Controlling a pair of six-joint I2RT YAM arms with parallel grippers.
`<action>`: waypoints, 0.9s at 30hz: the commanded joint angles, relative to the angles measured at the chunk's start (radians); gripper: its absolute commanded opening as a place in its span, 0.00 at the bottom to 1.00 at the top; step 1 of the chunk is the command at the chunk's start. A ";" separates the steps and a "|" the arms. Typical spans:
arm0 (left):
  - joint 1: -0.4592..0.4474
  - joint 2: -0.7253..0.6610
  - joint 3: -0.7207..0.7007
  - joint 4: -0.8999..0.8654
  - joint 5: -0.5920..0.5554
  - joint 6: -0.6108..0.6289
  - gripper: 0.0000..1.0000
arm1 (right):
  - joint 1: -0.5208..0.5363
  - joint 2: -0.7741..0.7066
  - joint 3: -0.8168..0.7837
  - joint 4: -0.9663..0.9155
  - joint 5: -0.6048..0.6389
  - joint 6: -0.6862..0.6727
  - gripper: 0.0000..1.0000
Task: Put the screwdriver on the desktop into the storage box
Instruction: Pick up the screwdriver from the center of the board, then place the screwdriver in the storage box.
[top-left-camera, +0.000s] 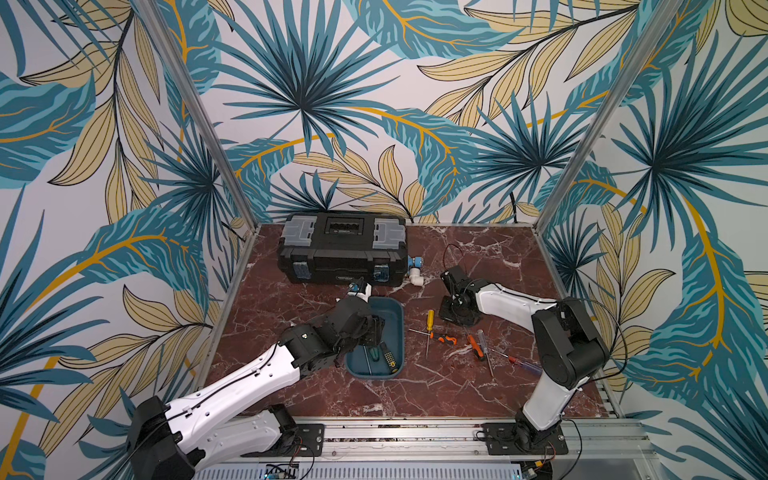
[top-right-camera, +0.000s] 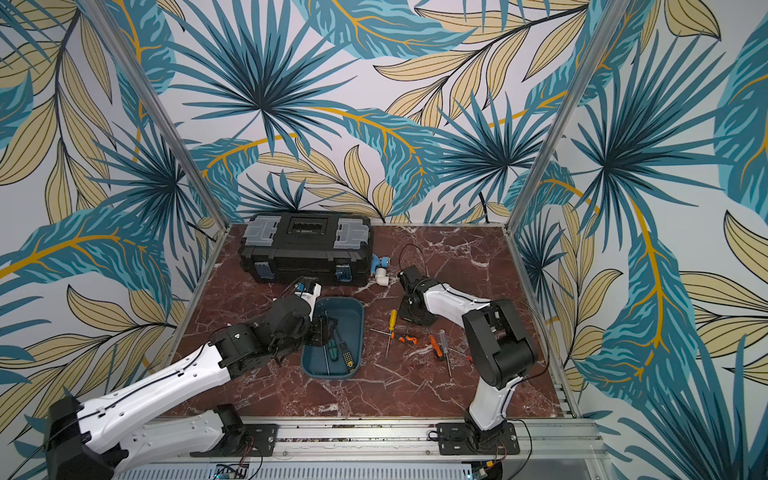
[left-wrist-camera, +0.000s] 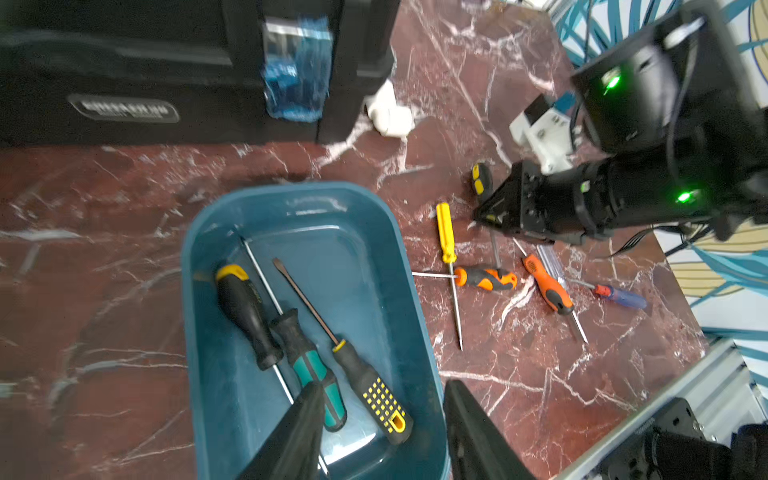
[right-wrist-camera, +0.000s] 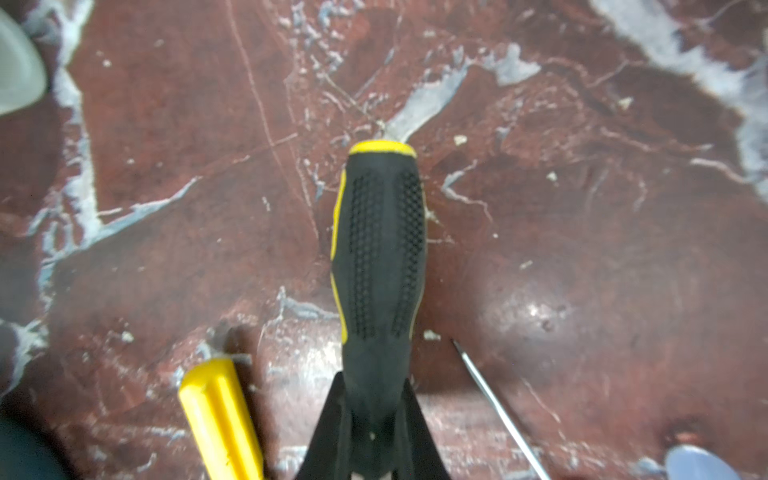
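Leaf-printed walls (top-left-camera: 374, 104) enclose the marble counter (top-left-camera: 498, 257), and the teal storage box (left-wrist-camera: 291, 195) lies near the counter's middle. We count three screwdrivers (left-wrist-camera: 245, 307) already in the box. Six more are outside it, toward the counter's right edge. One of those, the black-and-yellow screwdriver (right-wrist-camera: 380, 249), is clamped at its neck by the right tool (right-wrist-camera: 374, 386) and seemingly not yet lifted. The left tool (left-wrist-camera: 382, 386) hangs over the box, jaws apart and empty. We judge the job roughly a third done.

The left arm (top-left-camera: 249, 382) and right arm (top-left-camera: 507, 303) had white shells, black joints and thin black cables (top-left-camera: 226, 385). Green dots (left-wrist-camera: 683, 196), perhaps status lamps, glowed on the right one.
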 joint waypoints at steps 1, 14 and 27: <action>-0.006 0.053 -0.079 0.193 0.144 -0.085 0.48 | 0.016 -0.145 -0.036 -0.010 0.018 -0.067 0.07; -0.058 0.264 -0.095 0.423 0.152 -0.181 0.47 | 0.164 -0.546 -0.240 -0.036 -0.072 -0.010 0.00; -0.070 0.324 -0.069 0.494 0.164 -0.223 0.47 | 0.212 -0.630 -0.230 -0.093 -0.092 -0.011 0.00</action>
